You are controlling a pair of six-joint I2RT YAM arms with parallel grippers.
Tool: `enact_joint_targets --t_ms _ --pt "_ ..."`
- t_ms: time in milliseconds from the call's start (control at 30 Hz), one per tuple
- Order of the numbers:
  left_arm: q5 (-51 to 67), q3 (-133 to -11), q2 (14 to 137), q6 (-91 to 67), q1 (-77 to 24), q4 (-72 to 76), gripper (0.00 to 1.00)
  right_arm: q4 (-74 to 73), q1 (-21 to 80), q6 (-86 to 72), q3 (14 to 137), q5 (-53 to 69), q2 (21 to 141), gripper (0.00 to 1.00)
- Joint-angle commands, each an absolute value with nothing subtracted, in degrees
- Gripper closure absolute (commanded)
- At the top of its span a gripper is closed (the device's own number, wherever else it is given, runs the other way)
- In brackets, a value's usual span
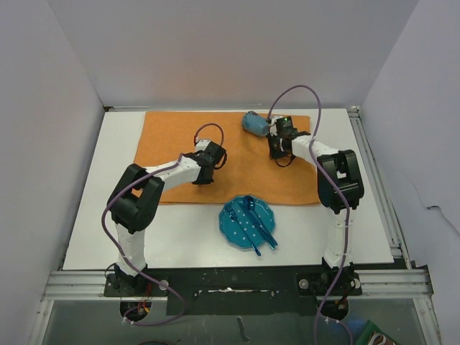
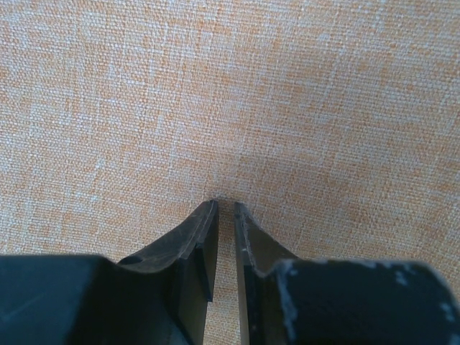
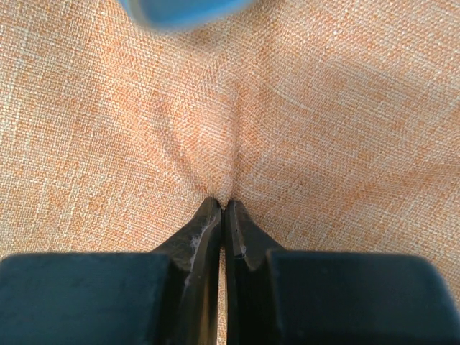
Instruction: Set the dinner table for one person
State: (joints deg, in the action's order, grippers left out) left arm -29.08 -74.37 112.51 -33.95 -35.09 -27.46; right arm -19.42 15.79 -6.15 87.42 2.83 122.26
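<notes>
An orange cloth (image 1: 230,154) lies flat on the white dinner table (image 1: 93,215). My left gripper (image 1: 203,175) rests tips-down on the cloth's left half; in the left wrist view the gripper (image 2: 226,203) is nearly shut with a thin slit, and the cloth (image 2: 230,100) lies flat with no fold in it. My right gripper (image 1: 279,149) is shut on a small raised ridge of cloth (image 3: 231,144), the gripper (image 3: 225,203) pinching it at the tips. A blue cup (image 1: 253,123) lies on its side just beyond the right gripper; its blurred edge (image 3: 180,11) shows.
A blue dotted plate (image 1: 231,228) sits on the table just in front of the cloth, with blue cutlery (image 1: 260,224) lying across it. White walls enclose the table on the left, back and right. A metal rail (image 1: 374,180) runs along the right edge.
</notes>
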Motion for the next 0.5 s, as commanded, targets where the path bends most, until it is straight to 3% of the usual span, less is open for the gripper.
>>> enact_joint_targets --t_ms 0,200,467 --pt "-28.80 -74.09 109.10 -34.71 -35.84 -28.35 0.84 -26.71 16.86 -8.52 86.26 3.37 120.45 1.00" --pt "-28.26 -74.37 110.00 -34.80 -35.80 -27.96 0.84 -28.16 17.24 -7.78 89.27 4.04 116.95 0.98" --pt "-26.90 -75.62 109.86 -34.80 -35.81 -28.20 0.84 -35.31 17.31 1.84 109.69 6.08 120.28 0.41"
